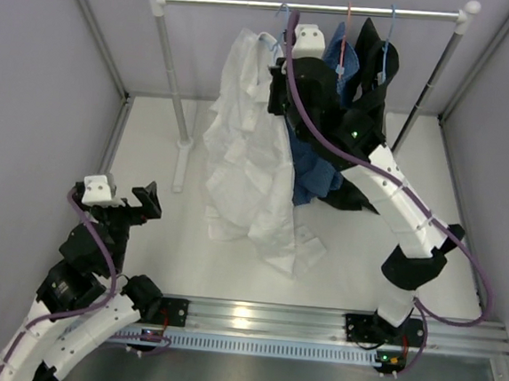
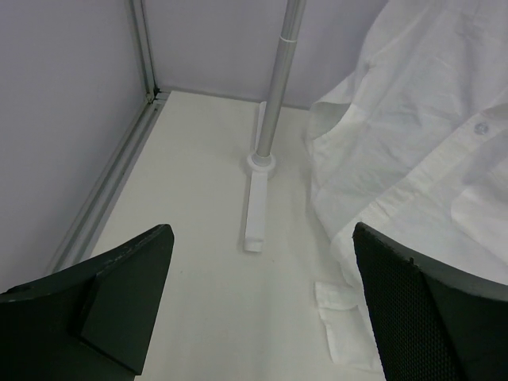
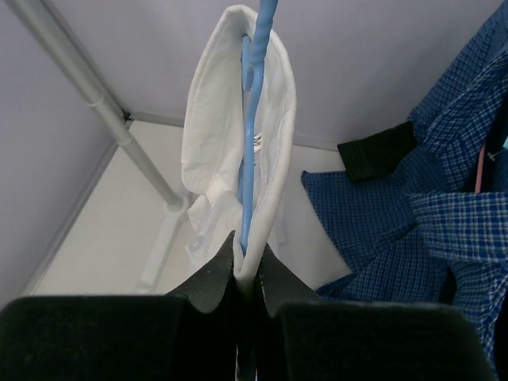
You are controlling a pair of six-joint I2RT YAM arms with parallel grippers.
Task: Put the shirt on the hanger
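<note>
The white shirt point(image 1: 245, 145) hangs from the rail, its tail pooled on the table; it also shows in the left wrist view point(image 2: 413, 151). The light-blue hanger point(image 3: 251, 127) runs up through the shirt's collar point(image 3: 206, 103), and its hook reaches the rail point(image 1: 283, 19). My right gripper point(image 3: 248, 262) is shut on the collar and the hanger wire, up by the rail point(image 1: 281, 86). My left gripper point(image 2: 262, 309) is open and empty, well above the table at the near left point(image 1: 133, 199), apart from the shirt.
A clothes rail point(image 1: 315, 9) on two posts spans the back; its left post point(image 1: 174, 85) and foot point(image 2: 255, 202) stand beside the shirt. A blue checked shirt point(image 3: 421, 206) on a red hanger point(image 1: 345, 33) and a black garment point(image 1: 372, 67) hang to the right.
</note>
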